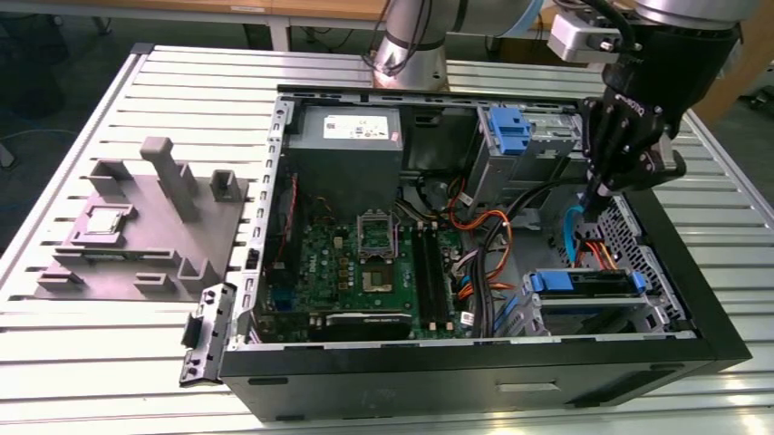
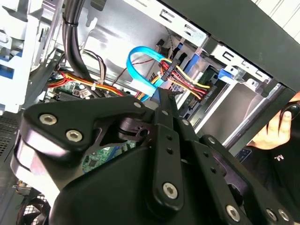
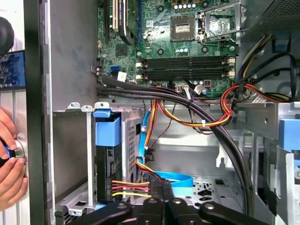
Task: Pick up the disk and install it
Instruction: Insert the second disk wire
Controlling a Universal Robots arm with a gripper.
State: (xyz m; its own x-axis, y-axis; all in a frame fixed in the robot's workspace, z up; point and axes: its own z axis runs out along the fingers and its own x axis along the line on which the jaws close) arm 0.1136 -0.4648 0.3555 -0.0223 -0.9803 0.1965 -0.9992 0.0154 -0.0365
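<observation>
The disk, framed by blue rails, lies in the drive bay at the near corner of the open computer case, on the exterior view's right. In the first wrist view the disk sits edge-on in its bay under a blue rail, with red, yellow and black wires running to it. My black gripper hangs above the case's right side, beyond the disk. Its fingers meet at the tips, shut with nothing seen between them, beside a blue flat cable. In the second wrist view the gripper points at that cable.
The green motherboard covers part of the case floor, with cable bundles across the middle. An upright blue latch stands at the far bay. A grey fixture lies on the slatted table. A person's hand rests outside the case wall.
</observation>
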